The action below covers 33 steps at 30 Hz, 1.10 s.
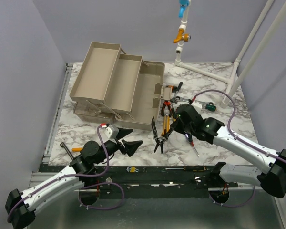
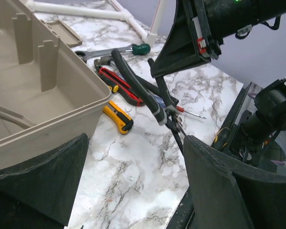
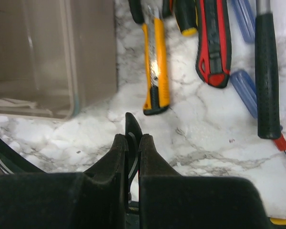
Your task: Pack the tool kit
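The left hand, at the surface's near edge, is held open and empty. The pliers are clenched by one handle in the right hand, mid-surface beside the toolbox. Stiff, heavyish steel is expected; a grip nearer the pivot is advised against swinging.

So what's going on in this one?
Two robot arms are packing tools into an open toolbox. The right gripper is shut on a pair of black-handled pliers just beside the box. The left gripper is open and empty in front of the box. A yellow knife, a red knife and other tools lie on the table; the trays look empty.
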{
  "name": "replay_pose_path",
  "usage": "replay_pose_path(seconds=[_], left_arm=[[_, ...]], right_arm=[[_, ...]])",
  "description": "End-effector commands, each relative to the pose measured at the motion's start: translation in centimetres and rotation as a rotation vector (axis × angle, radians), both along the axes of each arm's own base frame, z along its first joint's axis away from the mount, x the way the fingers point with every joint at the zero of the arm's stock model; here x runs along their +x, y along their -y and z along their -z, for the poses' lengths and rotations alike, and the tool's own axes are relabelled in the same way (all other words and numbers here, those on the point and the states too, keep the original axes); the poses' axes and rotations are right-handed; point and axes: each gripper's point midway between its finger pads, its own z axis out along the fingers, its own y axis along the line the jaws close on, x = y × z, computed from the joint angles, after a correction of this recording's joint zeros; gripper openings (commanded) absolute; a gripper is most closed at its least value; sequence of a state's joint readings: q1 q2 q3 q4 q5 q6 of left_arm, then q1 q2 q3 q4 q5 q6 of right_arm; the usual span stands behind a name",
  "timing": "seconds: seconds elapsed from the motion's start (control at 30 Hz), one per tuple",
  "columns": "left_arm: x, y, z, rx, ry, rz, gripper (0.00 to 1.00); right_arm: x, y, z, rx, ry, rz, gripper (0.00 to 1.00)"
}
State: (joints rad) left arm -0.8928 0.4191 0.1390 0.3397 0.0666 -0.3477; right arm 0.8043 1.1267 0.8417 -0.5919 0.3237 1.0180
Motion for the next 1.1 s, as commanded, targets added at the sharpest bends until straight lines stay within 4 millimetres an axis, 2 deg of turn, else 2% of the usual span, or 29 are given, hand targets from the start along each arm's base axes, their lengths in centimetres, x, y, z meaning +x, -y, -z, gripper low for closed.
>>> replay_pose_path(seconds=[0.0, 0.2, 0.27, 0.43, 0.57, 0.67, 0.87, 0.97, 1.07], left_arm=[[0.3, -1.0, -0.8, -0.046, 0.043, -0.052, 0.82], [0.9, -2.0, -0.8, -0.056, 0.041, -0.114, 0.82], [1.1, -2.1, -0.7, -0.053, 0.04, -0.125, 0.82], [1.3, -2.2, -0.5, -0.045, 0.032, -0.14, 0.82], [1.5, -2.3, -0.3, -0.035, 0.027, -0.148, 0.82], [1.6, -2.3, -0.2, -0.028, 0.02, -0.157, 0.82], [1.6, -2.3, -0.2, -0.027, 0.015, -0.156, 0.82], [1.6, -2.2, -0.1, -0.027, 0.009, -0.154, 0.82], [1.6, -2.1, -0.2, -0.029, 0.007, -0.148, 0.82]], right_arm=[[3.0, -0.2, -4.7, -0.041, 0.134, 0.031, 0.01], [7.9, -1.7, -9.2, -0.102, 0.248, 0.109, 0.01], [9.6, -2.1, -10.0, -0.14, 0.274, 0.149, 0.01], [13.3, -3.0, -9.6, -0.244, 0.292, 0.258, 0.01], [15.3, -3.7, -7.8, -0.332, 0.254, 0.332, 0.01], [16.1, -5.0, -5.9, -0.353, 0.198, 0.341, 0.01], [17.1, -9.6, -0.6, -0.316, 0.092, 0.195, 0.01], [17.2, -11.0, 1.1, -0.3, 0.057, 0.152, 0.01], [17.3, -13.5, 2.2, -0.247, 0.036, 0.034, 0.01]])
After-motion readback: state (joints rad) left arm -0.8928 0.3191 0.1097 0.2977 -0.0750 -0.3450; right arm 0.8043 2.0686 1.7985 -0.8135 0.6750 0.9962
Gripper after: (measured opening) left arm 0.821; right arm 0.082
